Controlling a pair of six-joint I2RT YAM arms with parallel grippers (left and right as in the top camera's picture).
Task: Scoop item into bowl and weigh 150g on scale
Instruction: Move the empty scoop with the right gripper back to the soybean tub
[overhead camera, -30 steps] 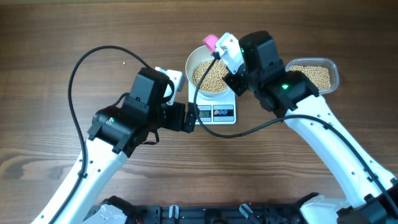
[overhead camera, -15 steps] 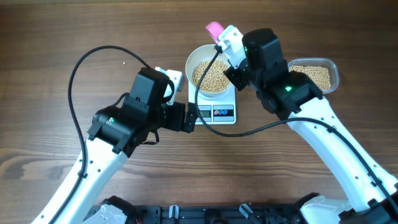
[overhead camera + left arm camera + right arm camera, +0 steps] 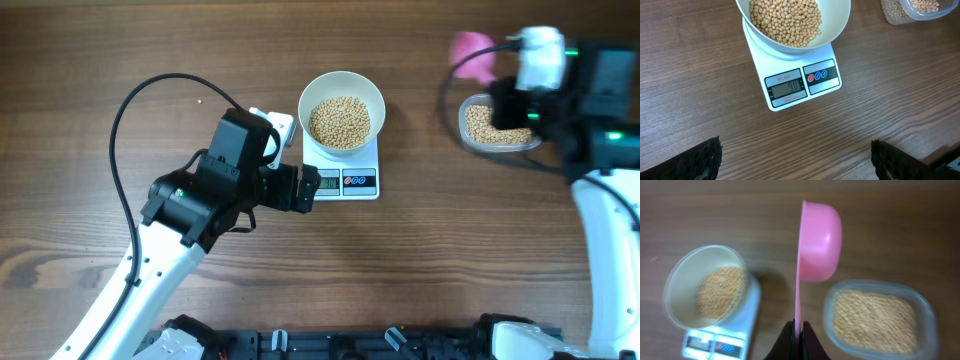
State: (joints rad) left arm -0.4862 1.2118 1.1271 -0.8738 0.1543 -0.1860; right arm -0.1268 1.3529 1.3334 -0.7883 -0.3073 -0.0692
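Note:
The white bowl (image 3: 342, 88) sits on the small white scale (image 3: 345, 183) with a heap of tan beans (image 3: 339, 121) in it. The left wrist view shows the bowl (image 3: 840, 20), its beans (image 3: 785, 20) and the scale (image 3: 802, 85) with its display lit. My left gripper (image 3: 305, 190) rests just left of the scale, open and empty (image 3: 796, 160). My right gripper (image 3: 500, 90) is shut on the thin handle of a pink scoop (image 3: 472, 55). That scoop (image 3: 820, 240) is turned on its side, above the table between the bowl (image 3: 705, 290) and the tub.
A clear plastic tub (image 3: 470, 133) holding more beans (image 3: 875, 317) stands at the right, partly under my right arm. A black cable (image 3: 130, 110) loops over the left part of the table. Both arm bases stand at the near edge.
My right arm has swung from over the bowl far to the right, carrying the pink scoop to the tub. The left arm has not moved.

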